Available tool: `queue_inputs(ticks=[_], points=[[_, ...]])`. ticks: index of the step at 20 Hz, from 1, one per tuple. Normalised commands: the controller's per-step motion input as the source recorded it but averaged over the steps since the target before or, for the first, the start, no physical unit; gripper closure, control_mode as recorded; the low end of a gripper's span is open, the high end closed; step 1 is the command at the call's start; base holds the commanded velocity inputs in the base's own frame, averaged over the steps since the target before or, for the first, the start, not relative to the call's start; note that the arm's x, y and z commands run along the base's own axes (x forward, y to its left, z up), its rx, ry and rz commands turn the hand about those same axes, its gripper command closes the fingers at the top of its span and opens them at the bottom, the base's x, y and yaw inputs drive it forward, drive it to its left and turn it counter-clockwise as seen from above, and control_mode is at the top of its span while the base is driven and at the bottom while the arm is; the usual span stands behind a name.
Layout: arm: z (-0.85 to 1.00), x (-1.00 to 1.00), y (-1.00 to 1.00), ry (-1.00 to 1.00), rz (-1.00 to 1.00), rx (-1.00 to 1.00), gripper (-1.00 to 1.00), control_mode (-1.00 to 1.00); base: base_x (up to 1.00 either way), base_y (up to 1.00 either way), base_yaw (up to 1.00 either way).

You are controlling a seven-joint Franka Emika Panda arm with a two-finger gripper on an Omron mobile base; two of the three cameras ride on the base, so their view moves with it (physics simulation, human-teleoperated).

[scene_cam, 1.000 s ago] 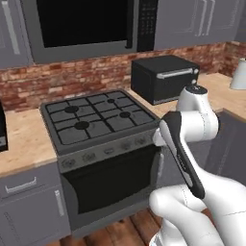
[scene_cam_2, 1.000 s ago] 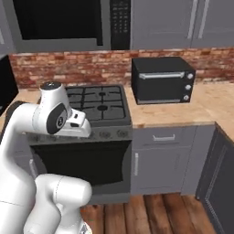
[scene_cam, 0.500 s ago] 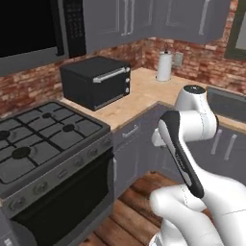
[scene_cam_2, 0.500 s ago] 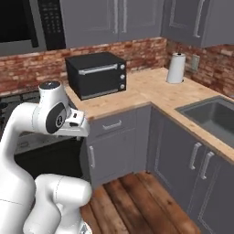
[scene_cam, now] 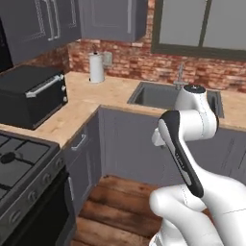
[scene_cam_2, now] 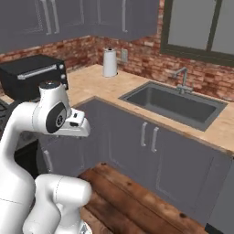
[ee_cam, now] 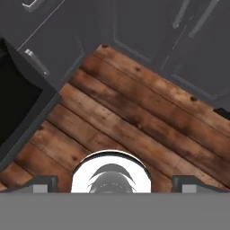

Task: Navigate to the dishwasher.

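Note:
The dishwasher's near edge just shows at the far right. Ahead of me are grey cabinet doors [scene_cam_2: 151,151] with slim vertical handles, under a steel sink [scene_cam_2: 171,103] set in the wooden counter [scene_cam: 91,98]. My arm is folded above the base, and the hand [scene_cam_2: 75,125] points down at the wooden floor [ee_cam: 134,121]. My gripper [ee_cam: 116,183] is open. Its two fingertips [ee_cam: 44,183] stand far apart with nothing between them.
The black toaster oven [scene_cam: 31,93] and the stove [scene_cam: 19,163] with its dark oven door lie to my left. A paper towel roll [scene_cam_2: 109,62] stands in the counter corner, and a faucet [scene_cam_2: 182,77] rises behind the sink below a window [scene_cam_2: 201,27].
The base has turned to the right. The whole picture has swung from the stove and microwave to the corner counter and the sink. The arm keeps the same folded pose.

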Motion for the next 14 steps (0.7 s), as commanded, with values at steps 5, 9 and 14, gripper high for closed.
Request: queue_inputs(ticks=[5, 9, 14], points=[[0.0, 0.0, 0.0, 0.0, 0.0, 0.0, -1.0, 1.0, 0.01, -0.48, -0.53], [0.0, 0.0, 0.0, 0.0, 0.0, 0.0, -1.0, 1.0, 0.12, -0.66, -0.35], [0.0, 0.0, 0.0, 0.0, 0.0, 0.0, -1.0, 1.0, 0.24, -0.85, -0.18]])
